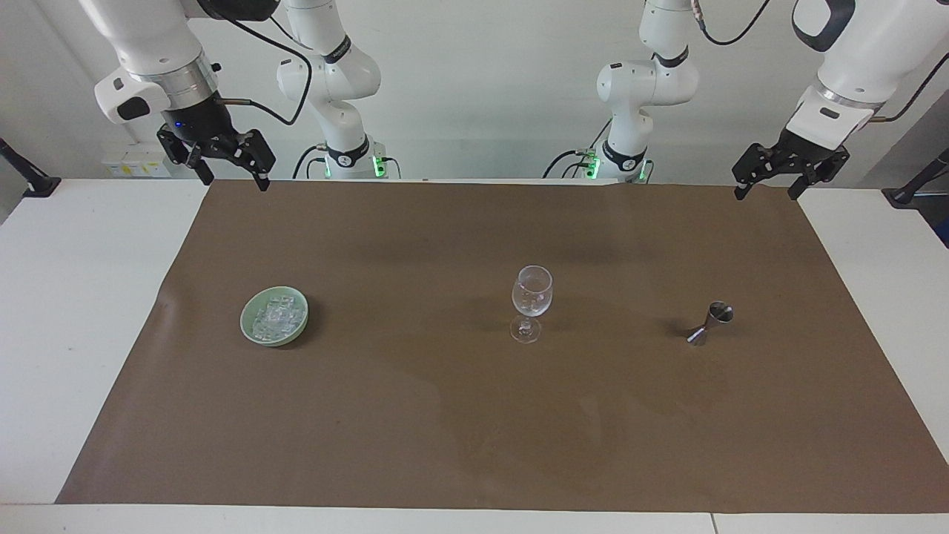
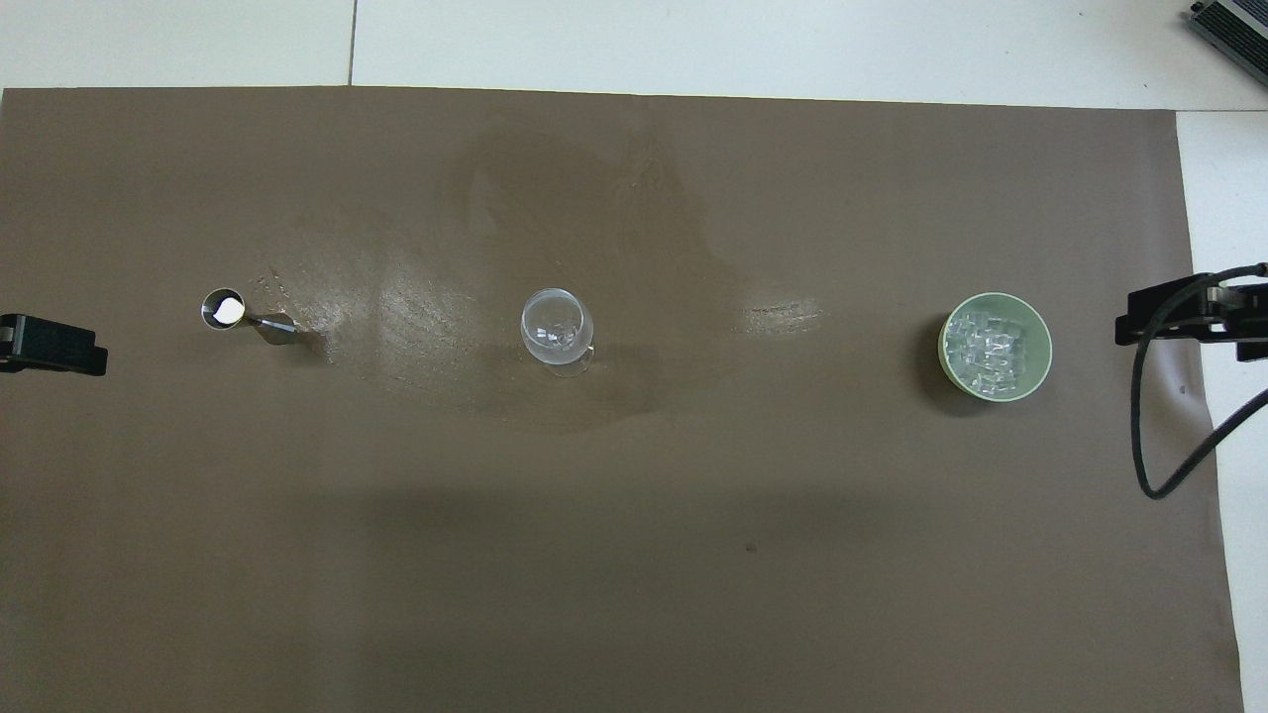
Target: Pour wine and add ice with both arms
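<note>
A clear stemmed wine glass [image 1: 531, 297] [image 2: 555, 325] stands upright mid-mat. Toward the right arm's end sits a green bowl [image 1: 245, 320] [image 2: 944, 342] heaped with ice [image 1: 276, 319] [image 2: 994, 349]. Toward the left arm's end stands a small metal jigger [image 1: 712, 320] [image 2: 238, 313]. No wine shows; what the jigger holds I cannot tell. My right gripper [image 1: 233, 180] [image 2: 1189, 322] hangs open and empty by the middle of the mat's right edge. My left gripper [image 1: 766, 193] [image 2: 50, 344] hangs open and empty by the middle of the mat's left edge. Both arms wait.
A brown mat [image 1: 445, 415] covers most of the white table and carries darker, glossy smears [image 2: 416, 307] around the glass. Black stands sit at both table ends [image 1: 30, 178] [image 1: 916, 185]. A black cable [image 2: 1159, 436] loops by the right gripper.
</note>
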Available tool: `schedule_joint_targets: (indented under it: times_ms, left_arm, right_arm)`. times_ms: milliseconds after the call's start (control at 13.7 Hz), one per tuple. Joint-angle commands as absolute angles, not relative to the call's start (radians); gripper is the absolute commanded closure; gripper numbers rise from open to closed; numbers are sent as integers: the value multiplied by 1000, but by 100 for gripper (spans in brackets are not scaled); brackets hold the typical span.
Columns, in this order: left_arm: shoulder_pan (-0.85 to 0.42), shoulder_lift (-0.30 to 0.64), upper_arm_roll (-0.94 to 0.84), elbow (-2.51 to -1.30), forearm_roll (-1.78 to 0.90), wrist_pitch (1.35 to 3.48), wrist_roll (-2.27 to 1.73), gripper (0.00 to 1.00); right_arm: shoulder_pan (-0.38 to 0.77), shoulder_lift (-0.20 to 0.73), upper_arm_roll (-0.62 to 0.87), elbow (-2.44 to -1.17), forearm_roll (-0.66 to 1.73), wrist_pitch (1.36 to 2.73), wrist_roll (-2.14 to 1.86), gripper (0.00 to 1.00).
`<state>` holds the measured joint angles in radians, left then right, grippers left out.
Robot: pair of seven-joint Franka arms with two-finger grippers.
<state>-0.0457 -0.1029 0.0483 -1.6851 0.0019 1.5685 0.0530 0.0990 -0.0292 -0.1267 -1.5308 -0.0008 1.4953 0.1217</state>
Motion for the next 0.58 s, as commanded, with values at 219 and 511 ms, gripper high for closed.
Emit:
schedule_joint_targets:
  times_ms: [219,511]
  left_arm:
    - [-48,-127,51,-1712,-8,1560,66,0]
    - [-57,-129,49,-1713,-8,1545,69,0]
  right_arm:
    - [97,-44,-129,-1542,26,1488,106,0]
    - [97,-44,-129,-1542,26,1488,106,0]
